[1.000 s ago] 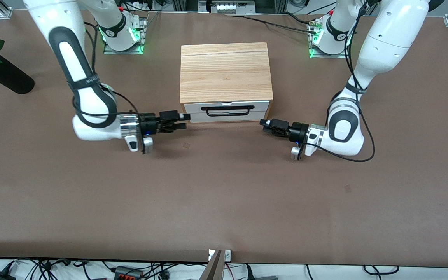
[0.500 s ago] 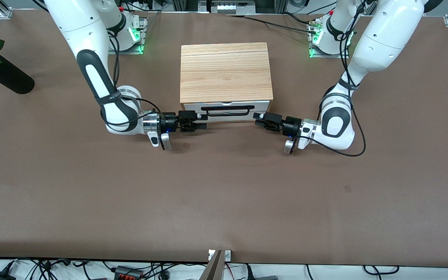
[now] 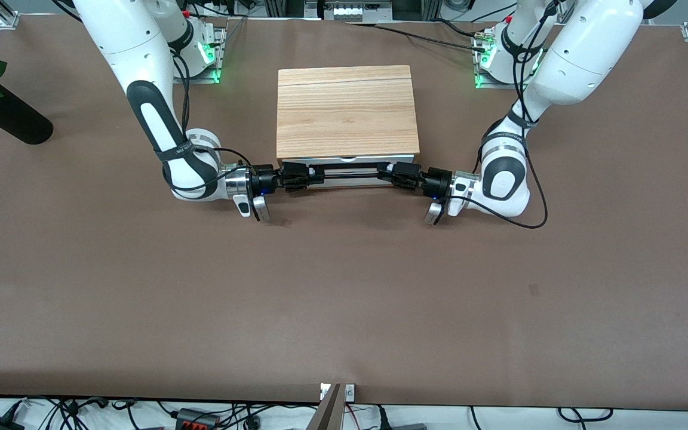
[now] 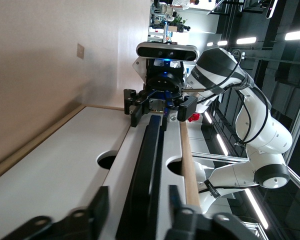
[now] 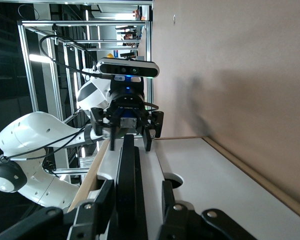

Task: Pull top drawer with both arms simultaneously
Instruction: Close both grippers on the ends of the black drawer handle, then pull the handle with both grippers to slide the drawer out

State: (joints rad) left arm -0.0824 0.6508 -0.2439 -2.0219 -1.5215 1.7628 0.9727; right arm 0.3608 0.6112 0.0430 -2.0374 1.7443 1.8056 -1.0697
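Brown counter (image 3: pixel 344 298) carries a light-wood box casing (image 3: pixel 347 110) near the middle of the edge where our bases stand. Its white top drawer (image 3: pixel 350 179) faces the front camera. Our right pincer (image 3: pixel 308 177) and left pincer (image 3: pixel 389 174) each straddle one end of the long black bar handle (image 3: pixel 349 174), fingers (image 4: pixel 97 207) parted around it, not clamped.

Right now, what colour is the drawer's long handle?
Black; the handle shows best in the right wrist view.
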